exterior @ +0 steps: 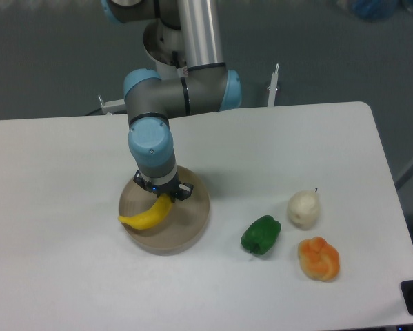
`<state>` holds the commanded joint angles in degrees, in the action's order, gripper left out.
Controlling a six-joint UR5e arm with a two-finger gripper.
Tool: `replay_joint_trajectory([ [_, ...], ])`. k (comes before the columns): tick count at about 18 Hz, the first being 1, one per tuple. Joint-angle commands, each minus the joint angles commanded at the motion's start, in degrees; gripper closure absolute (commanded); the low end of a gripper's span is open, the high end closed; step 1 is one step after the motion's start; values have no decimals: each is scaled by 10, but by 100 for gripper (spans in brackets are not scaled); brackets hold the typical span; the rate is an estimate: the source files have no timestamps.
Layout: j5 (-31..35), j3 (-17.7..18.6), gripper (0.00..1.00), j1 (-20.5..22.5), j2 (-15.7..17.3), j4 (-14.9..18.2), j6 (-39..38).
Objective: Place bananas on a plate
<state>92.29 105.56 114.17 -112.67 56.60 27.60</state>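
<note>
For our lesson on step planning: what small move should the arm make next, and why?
Probably open the gripper to let go. The banana is in its grasp over the plate, low and apparently touching it, its left tip overhanging the rim. Nudging it slightly right first might seat it better.

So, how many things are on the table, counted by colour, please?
Yellow: 1, the banana
Beige-grey: 1, the plate
Green: 1, the pepper-like item
White: 1, the pale fruit
Orange: 1, the lumpy fruit
Total: 5
</note>
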Motion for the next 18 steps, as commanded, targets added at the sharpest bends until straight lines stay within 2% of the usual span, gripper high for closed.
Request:
replay_joint_trajectory([
  [10, 1, -3, 61, 1, -8, -1, 0],
  [12, 1, -5, 43, 3, -4, 0, 1],
  [13, 1, -6, 23, 4, -2, -1, 2],
  [14, 1, -7, 13, 8, 1, 0, 3],
  [16, 1, -8, 8, 15, 2, 0, 4],
  [18, 0, -11, 7, 23, 14, 1, 5],
])
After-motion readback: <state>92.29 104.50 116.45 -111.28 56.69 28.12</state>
